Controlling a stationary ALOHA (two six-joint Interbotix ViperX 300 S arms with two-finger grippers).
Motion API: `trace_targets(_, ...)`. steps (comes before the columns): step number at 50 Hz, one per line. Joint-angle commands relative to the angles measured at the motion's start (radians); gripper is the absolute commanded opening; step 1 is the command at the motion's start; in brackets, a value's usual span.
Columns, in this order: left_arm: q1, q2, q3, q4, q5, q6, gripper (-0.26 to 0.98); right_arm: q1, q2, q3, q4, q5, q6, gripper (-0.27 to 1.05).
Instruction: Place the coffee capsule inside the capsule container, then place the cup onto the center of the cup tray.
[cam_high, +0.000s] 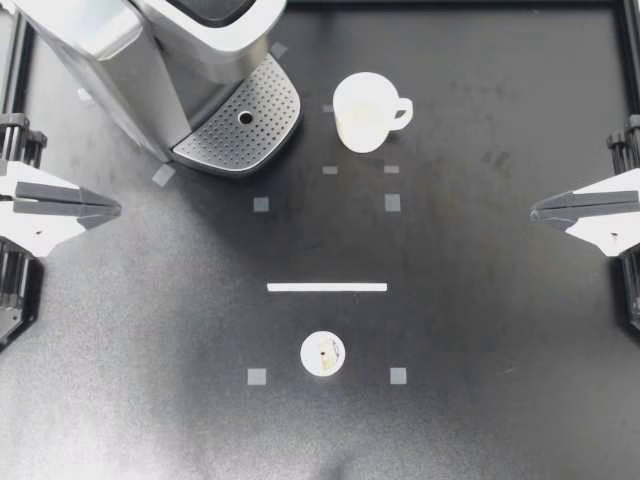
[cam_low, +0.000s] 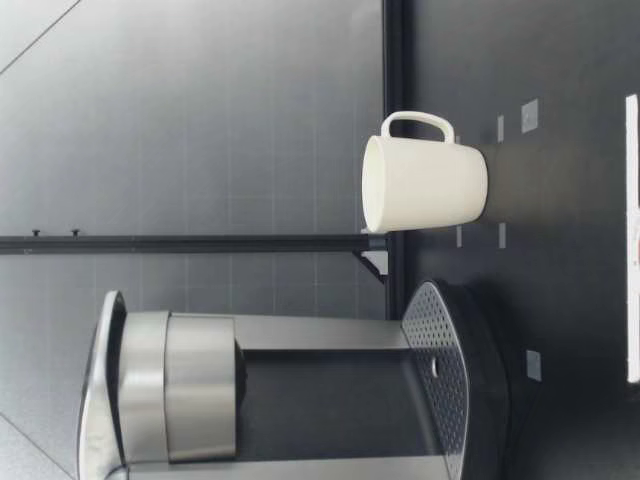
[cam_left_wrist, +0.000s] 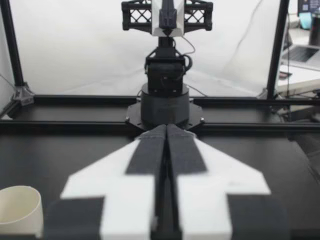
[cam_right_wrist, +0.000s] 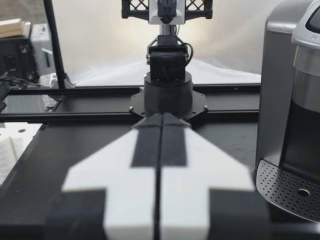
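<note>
A white coffee capsule (cam_high: 323, 353) sits upright on the black table, near the front and in the middle. The white cup (cam_high: 365, 112) stands upright at the back, handle to the right, just right of the coffee machine (cam_high: 150, 50) and its perforated cup tray (cam_high: 240, 125). The low view shows the cup (cam_low: 425, 185) beside the tray (cam_low: 440, 370), apart from it. My left gripper (cam_high: 116, 209) is shut and empty at the left edge. My right gripper (cam_high: 534, 212) is shut and empty at the right edge. Both are far from the capsule and the cup.
A white tape strip (cam_high: 326, 287) lies between cup and capsule, with small grey tape squares around them. A black frame (cam_high: 625, 60) borders the table. The left wrist view shows the cup's rim (cam_left_wrist: 20, 210) beside the shut fingers; the right wrist view shows the machine (cam_right_wrist: 290, 100).
</note>
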Motion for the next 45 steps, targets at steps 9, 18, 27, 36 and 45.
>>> trace_targets(9, 0.021, 0.000, -0.008, 0.000, -0.041, 0.009, 0.18, -0.002, 0.117, -0.067, 0.002, 0.000, 0.005, 0.17)
trace_targets(18, 0.021, 0.000, -0.003, 0.000, -0.044, 0.012, 0.18, 0.000, 0.310, -0.153, 0.011, 0.069, 0.023, 0.17)
trace_targets(27, 0.021, 0.000, -0.003, 0.000, -0.044, 0.011, 0.18, 0.021, 0.479, -0.233, 0.012, 0.209, 0.071, 0.20)
trace_targets(36, 0.021, 0.000, -0.003, 0.000, -0.044, 0.011, 0.18, 0.086, 0.607, -0.285, 0.011, 0.276, 0.092, 0.42)
trace_targets(45, 0.021, 0.000, -0.002, 0.000, -0.044, 0.011, 0.18, 0.124, 0.718, -0.314, 0.012, 0.305, 0.123, 0.77)
